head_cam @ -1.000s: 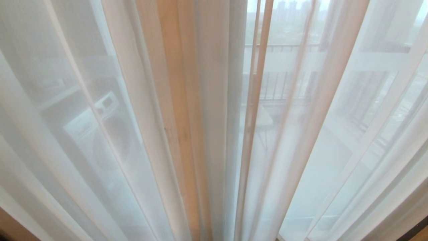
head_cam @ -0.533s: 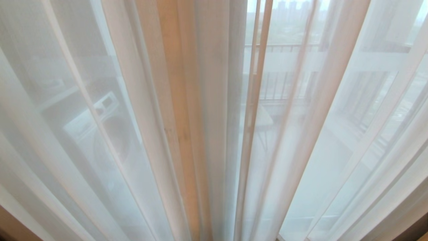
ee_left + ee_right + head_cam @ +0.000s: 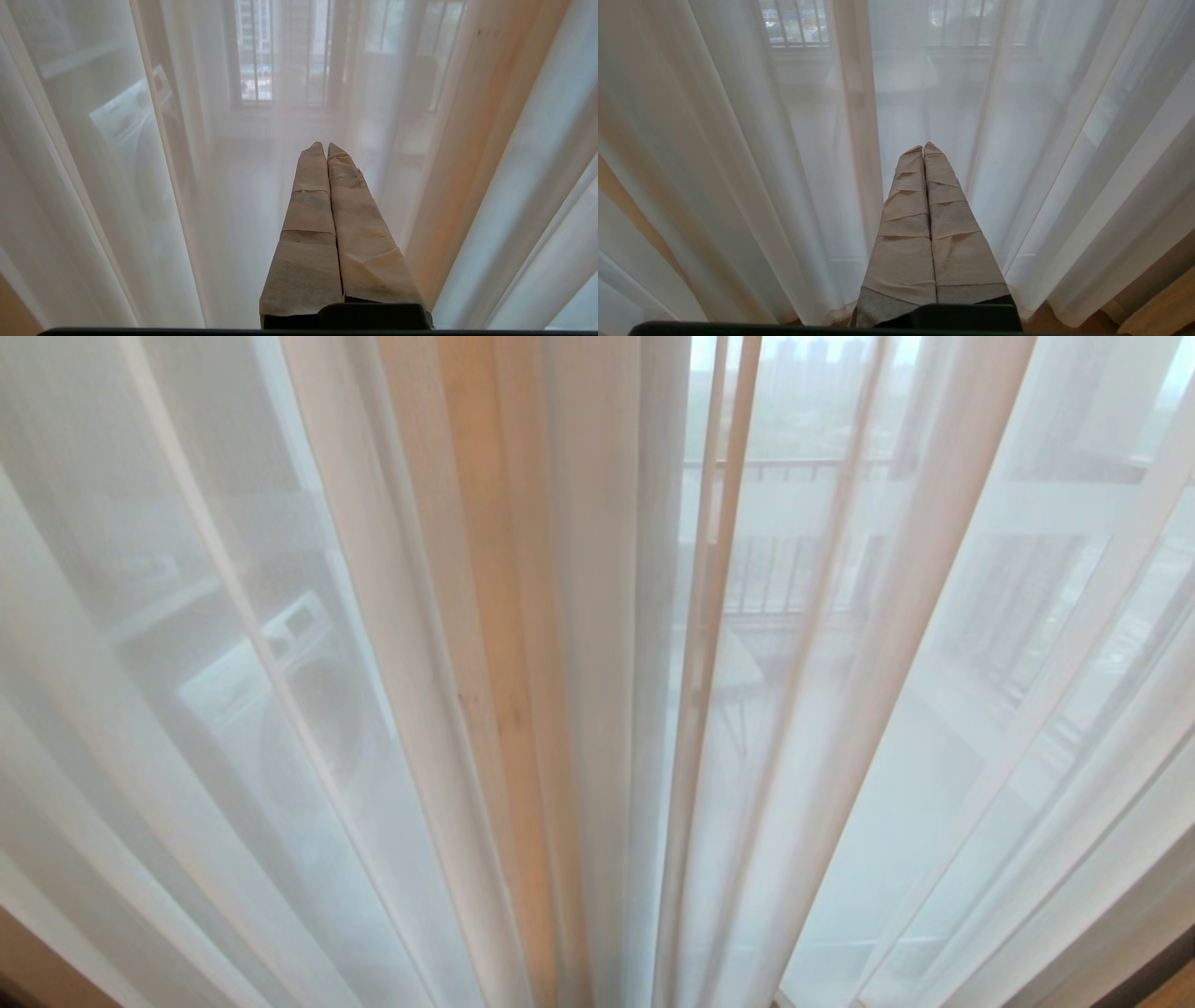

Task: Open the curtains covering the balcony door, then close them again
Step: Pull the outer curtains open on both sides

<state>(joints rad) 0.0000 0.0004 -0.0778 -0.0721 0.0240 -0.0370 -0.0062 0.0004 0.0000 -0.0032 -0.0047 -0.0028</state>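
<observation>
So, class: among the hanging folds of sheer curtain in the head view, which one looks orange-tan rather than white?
The fold just left of centre: it glows orange-tan from top to bottom, while the sheer curtain folds either side are pale white.

Bright daylight through curtains [image 3: 523, 709]; soft haze, edges bowed, background perhaps out of focus.

Left gripper [image 3: 326, 145] and right gripper [image 3: 923, 147]: long tapered fingers wrapped in creased beige tape, on black mounts.
</observation>
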